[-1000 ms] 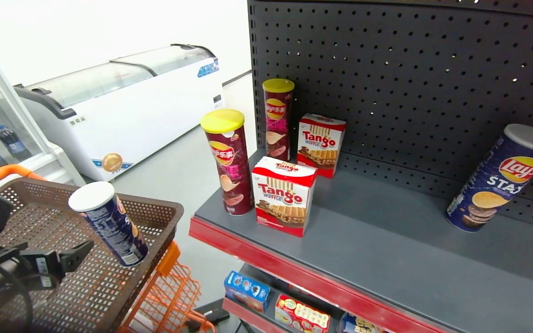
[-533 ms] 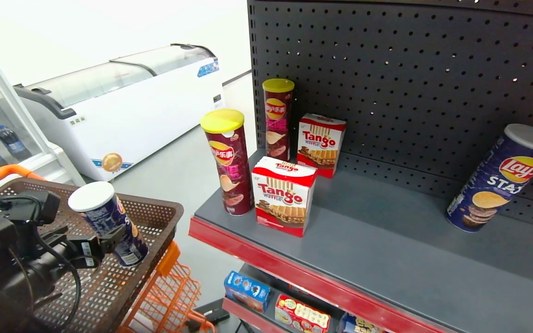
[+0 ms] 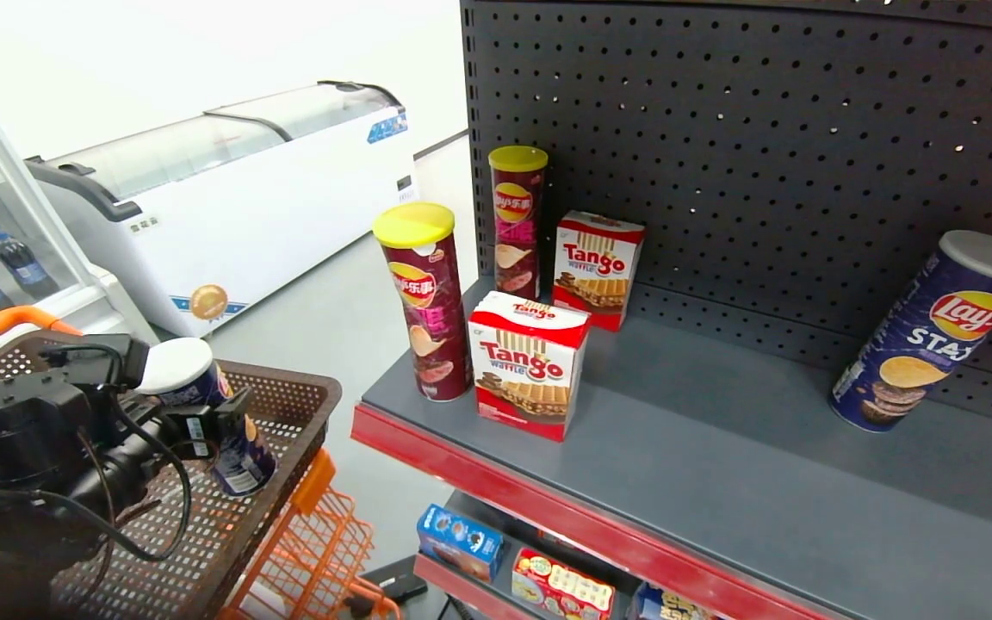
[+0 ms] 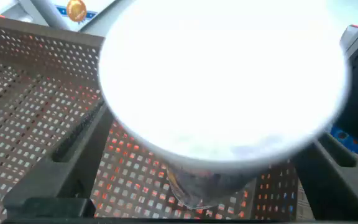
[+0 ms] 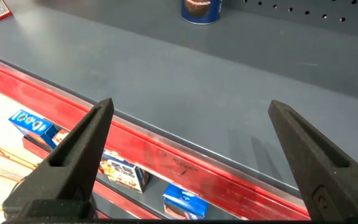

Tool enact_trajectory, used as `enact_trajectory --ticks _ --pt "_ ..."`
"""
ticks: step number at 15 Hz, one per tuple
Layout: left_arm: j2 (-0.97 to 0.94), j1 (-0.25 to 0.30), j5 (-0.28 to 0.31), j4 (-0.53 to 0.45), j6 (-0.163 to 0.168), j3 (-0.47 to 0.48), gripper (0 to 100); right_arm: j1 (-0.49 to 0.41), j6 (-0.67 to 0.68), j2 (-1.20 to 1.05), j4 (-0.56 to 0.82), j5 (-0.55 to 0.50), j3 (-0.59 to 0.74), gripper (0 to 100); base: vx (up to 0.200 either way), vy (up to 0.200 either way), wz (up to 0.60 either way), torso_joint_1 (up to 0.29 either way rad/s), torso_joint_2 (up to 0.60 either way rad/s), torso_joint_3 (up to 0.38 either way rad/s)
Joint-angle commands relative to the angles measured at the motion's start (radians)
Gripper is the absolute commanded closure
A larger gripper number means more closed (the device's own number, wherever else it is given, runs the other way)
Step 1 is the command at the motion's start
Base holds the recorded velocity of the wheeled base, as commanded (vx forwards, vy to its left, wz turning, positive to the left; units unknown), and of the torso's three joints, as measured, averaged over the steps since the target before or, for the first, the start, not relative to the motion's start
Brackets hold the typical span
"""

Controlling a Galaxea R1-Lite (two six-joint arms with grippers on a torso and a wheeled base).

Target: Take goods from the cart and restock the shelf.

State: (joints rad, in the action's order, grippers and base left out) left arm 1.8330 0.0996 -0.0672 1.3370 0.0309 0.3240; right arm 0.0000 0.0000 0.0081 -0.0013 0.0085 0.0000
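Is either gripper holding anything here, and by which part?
Nothing yet. The left gripper stands open around the blue can in the cart, fingers clear of its sides; the right gripper is open and empty.

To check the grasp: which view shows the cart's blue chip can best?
Head view: the blue chip can stands in the cart, left hand around it. Left wrist view shows mostly its white lid; right wrist view faces the shelf.

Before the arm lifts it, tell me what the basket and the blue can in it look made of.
Basket: probably moulded plastic, matte brown, given its even perforated walls. Blue can: likely printed cardboard, slightly glossy; white lid looks plastic.
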Motion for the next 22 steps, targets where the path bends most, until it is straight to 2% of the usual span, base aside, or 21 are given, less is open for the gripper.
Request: enact_trajectory --ticks 1,8,9,12,14,17,18,20,21,22 --pt "0.043 0.000 -0.002 -0.001 0.000 0.018 0 0.000 0.000 0.001 0.000 -0.001 0.000 0 0.000 0.000 0.00 0.000 0.00 0.000" --pt "0.123 0.020 -0.003 0.005 0.000 0.070 0 0.000 0.000 0.001 0.000 -0.001 0.000 0 0.000 0.000 0.00 0.000 0.00 0.000" --pt "0.127 0.020 -0.003 0.013 0.000 0.073 100 0.000 0.000 0.001 0.000 -0.001 0.000 0 0.000 0.000 0.00 0.000 0.00 0.000" --pt "0.135 0.015 -0.039 0.007 0.000 0.095 100 0.000 0.000 0.001 0.000 0.001 0.000 0 0.000 0.000 0.00 0.000 0.00 0.000" --pt "0.135 0.011 -0.042 0.007 0.000 0.105 100 0.000 0.000 0.001 0.000 0.001 0.000 0 0.000 0.000 0.00 0.000 0.00 0.000" --pt "0.074 -0.035 -0.036 -0.007 0.000 0.136 100 0.000 0.000 0.001 0.000 -0.001 0.000 0 0.000 0.000 0.00 0.000 0.00 0.000" --pt "0.026 -0.058 -0.029 -0.029 -0.002 0.144 100 0.000 0.000 0.001 0.000 0.001 0.000 0 0.000 0.000 0.00 0.000 0.00 0.000" --pt "-0.095 -0.101 -0.002 -0.133 -0.002 0.145 100 0.000 0.000 0.001 0.000 -0.001 0.000 0 0.000 0.000 0.00 0.000 0.00 0.000" --pt "-0.116 -0.107 0.004 -0.150 -0.003 0.142 100 0.000 0.000 0.001 0.000 -0.001 0.000 0 0.000 0.000 0.00 0.000 0.00 0.000" --pt "-0.199 -0.133 0.017 -0.217 -0.003 0.133 100 0.000 0.000 0.001 0.000 -0.001 0.000 0 0.000 0.000 0.00 0.000 0.00 0.000"
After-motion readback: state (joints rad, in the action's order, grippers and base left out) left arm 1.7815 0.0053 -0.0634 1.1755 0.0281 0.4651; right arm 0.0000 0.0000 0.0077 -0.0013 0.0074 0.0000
